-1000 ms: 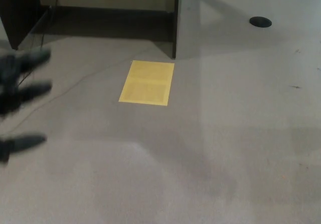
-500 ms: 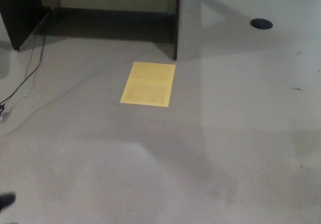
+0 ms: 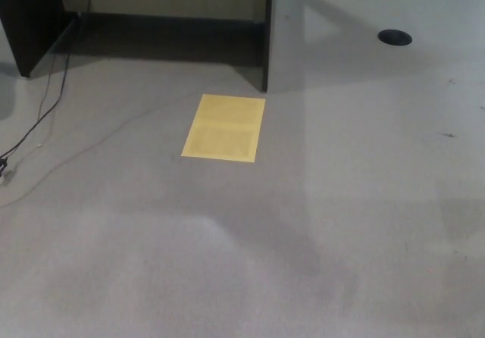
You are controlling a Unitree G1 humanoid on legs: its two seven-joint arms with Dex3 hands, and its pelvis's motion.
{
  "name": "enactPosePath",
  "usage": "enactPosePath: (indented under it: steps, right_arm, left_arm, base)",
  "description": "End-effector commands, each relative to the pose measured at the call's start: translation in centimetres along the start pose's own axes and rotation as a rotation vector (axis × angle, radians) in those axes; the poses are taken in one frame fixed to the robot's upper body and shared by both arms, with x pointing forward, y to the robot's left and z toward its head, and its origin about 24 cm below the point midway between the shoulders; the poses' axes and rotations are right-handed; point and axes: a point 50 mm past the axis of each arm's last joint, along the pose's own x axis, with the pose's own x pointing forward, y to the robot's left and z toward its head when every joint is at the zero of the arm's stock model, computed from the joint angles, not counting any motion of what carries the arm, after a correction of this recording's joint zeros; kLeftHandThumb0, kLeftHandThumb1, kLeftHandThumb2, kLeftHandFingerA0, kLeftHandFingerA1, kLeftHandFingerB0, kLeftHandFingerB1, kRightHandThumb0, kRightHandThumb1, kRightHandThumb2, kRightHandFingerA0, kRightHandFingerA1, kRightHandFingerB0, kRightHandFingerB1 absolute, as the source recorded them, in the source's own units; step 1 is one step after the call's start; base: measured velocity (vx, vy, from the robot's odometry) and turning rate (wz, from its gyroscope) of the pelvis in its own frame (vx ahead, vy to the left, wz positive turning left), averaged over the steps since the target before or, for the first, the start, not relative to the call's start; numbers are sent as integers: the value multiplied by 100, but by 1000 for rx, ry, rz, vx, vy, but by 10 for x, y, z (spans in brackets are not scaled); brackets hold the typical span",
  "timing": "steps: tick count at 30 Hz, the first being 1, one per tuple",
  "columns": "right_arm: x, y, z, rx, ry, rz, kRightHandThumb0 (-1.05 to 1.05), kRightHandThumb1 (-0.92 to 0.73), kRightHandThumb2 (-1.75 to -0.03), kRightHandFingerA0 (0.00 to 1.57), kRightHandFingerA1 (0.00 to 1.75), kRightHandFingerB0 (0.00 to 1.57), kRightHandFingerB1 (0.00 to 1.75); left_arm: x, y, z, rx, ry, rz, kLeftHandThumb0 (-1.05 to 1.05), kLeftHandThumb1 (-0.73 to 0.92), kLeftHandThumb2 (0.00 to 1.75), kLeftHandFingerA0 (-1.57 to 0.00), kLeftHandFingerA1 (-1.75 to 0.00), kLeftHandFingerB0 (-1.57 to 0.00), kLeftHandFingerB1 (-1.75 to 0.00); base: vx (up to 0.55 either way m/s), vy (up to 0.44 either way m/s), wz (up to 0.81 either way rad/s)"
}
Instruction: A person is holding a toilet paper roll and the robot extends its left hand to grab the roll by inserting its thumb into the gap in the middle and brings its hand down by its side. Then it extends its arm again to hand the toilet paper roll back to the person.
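Gone from the head view is my left hand, which a second ago showed as blurred black fingers at the left edge and half a second ago as a last dark tip in the bottom left corner; now neither of my hands is in the picture, so I cannot tell whether the left one is spread, closed, or clamped on anything. What I do see, from largest down: the grey floor (image 3: 318,224) filling almost everything; the dark desk frame (image 3: 267,31) and its shadowed recess along the top; the yellow sheet (image 3: 223,126) lying flat just in front of that frame; the thin cables (image 3: 34,122) trailing down the left side; the small black disc (image 3: 395,37) at upper right. The toilet paper roll is nowhere in view, and no person shows either; where the roll is I cannot say. I judge that my arm is down at my side, but whether the roll came with it is hidden, so what is done and what is left I cannot fix. Room to reach forward looks open; only the desk frame and the cables on the left bound it.
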Motion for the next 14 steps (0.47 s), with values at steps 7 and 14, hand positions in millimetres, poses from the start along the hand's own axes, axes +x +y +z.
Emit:
enactPosePath:
  steps: [7,14]
  right_arm:
    - [-6,8,-21,7,74,24,-39,-69,-61,73,70,36,32]
    - [-7,10,-22,-4,68,26,-39,-69,-60,71,70,36,32]
  left_arm:
    - [-6,2,-2,314,-130,109,-42,53,56,-44,-39,-28,-30]
    - [-7,0,-4,336,-154,108,-40,53,56,-45,-39,-29,-31]
  base:
    - [0,0,0]
    - [0,0,0]
